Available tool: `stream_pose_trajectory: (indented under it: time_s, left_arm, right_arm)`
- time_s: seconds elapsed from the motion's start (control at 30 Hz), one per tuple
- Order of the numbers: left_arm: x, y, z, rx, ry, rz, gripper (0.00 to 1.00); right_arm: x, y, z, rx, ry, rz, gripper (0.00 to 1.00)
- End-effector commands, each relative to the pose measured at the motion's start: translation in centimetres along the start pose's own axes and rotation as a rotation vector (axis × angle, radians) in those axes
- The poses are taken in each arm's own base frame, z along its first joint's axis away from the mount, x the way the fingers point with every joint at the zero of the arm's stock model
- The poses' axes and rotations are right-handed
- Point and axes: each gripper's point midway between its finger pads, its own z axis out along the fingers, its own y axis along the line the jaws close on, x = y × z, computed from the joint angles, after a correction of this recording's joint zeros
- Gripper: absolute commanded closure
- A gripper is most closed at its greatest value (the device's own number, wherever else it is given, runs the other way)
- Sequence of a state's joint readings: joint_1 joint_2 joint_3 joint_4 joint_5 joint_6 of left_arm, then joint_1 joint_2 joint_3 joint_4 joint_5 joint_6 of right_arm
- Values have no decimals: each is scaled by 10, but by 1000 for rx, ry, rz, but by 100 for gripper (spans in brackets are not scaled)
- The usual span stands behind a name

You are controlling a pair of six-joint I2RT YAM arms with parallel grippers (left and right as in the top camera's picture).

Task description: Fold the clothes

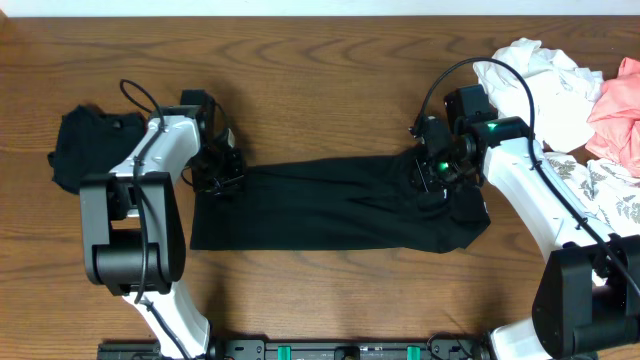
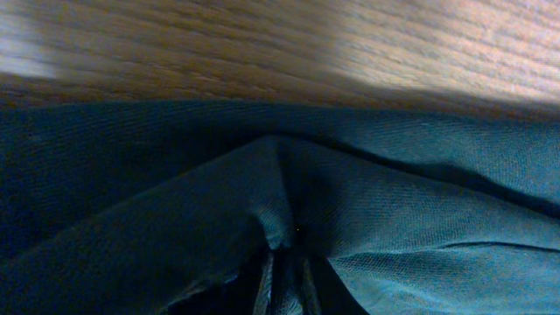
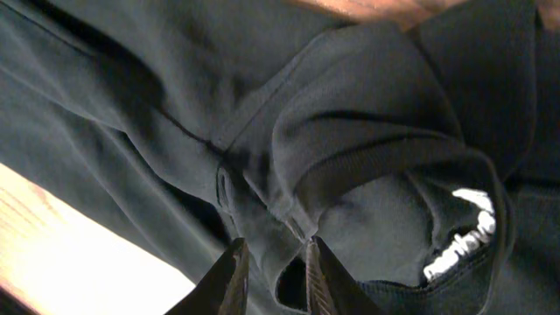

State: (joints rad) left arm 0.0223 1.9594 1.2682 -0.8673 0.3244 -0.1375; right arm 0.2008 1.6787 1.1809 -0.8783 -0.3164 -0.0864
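The black shirt (image 1: 320, 205) lies as a long band across the middle of the desk (image 1: 320, 70), with its collar end at the right of the overhead frame. The left jaws are pressed on a gathered ridge of cloth at the band's upper left corner. The right jaws hover part open over a fold just beside the collar (image 3: 367, 166), near the white tag (image 3: 464, 232). A dark bundle (image 1: 85, 145) sits at far left. A white garment (image 1: 530, 85), a pink garment (image 1: 620, 110) and a leaf-print garment (image 1: 610, 195) wait at upper right. With only the left end gripped, the step in hand looks like folding the band. Next, I judge, the right jaws must close and the left jaws must then open.
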Motion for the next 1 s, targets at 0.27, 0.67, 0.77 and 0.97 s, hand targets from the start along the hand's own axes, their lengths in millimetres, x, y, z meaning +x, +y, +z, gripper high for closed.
stream_pose_trajectory:
  time_s: [0.27,0.67,0.77,0.97]
  left_arm:
    - [-10,3,-23,20,-67,-21,87]
    - [-10,3,-23,20,-67,-22,87]
    - [-10,3,-23,20,-67,-21,87]
    - [-10,3,-23,20,-67,-21,86]
  right_arm:
    - [9,-9,9,56,32,43,78]
    - [22,-10,38,14,7,56,76]
    - [21,-2,40,-35,-5,52,76]
    - [18,12,39,-121,-20,48,76]
